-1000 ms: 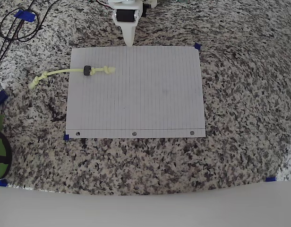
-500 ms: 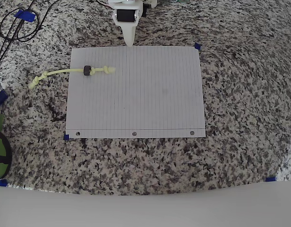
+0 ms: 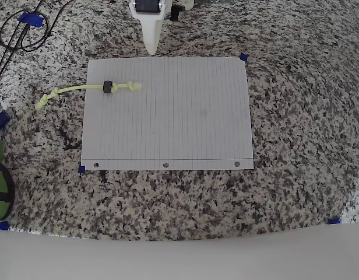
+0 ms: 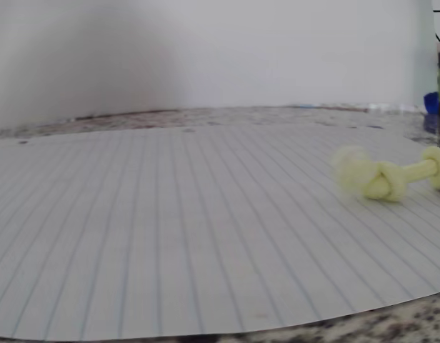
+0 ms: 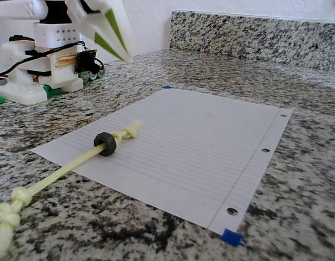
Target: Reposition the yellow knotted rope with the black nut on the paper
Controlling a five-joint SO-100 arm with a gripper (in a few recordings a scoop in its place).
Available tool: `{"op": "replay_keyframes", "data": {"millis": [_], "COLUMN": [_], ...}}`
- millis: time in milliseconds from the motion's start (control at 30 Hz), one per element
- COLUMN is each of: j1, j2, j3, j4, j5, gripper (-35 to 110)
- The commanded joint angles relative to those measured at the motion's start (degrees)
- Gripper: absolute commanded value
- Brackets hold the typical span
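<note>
Your pincer (image 3: 151, 46) hangs empty, fingers nearly together, beyond the paper's (image 3: 185, 116) far edge; grab the yellow knotted rope (image 3: 80, 88) carelessly and the black nut (image 3: 107, 87) slides.

Speckled grey-black-white granite countertop (image 3: 296, 116) fills the overhead view, w/ a matching granite backsplash (image 5: 254, 32) along the back in the fixed view & a plain white wall (image 4: 206, 50) behind it in the wrist view. Small blue tape bits (image 3: 334, 221) are stuck on the stone at several spots; a thin black cable loop (image 3: 19, 32) lies at top left. Light is bright, even, soft shadows.
</note>
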Motion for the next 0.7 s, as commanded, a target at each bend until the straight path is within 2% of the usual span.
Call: {"op": "replay_keyframes", "data": {"millis": [0,100,200,333,500,667], "j1": [1.67,3.43,4.04,5.89,8.79,12.48], "j2": [-10.02,-19.16,-28.48,-38.85,-48.43,-55.46], "j3": [-7.47,-14.41,-20.39,-24.61,-27.25,-30.50], "j4": [-0.35,1.32,1.93,0.88,-0.35,-1.23], "j5": [0.26,0.70,7.29,19.60,41.22,41.84], "gripper": [0,1,4,5,5,8]}}
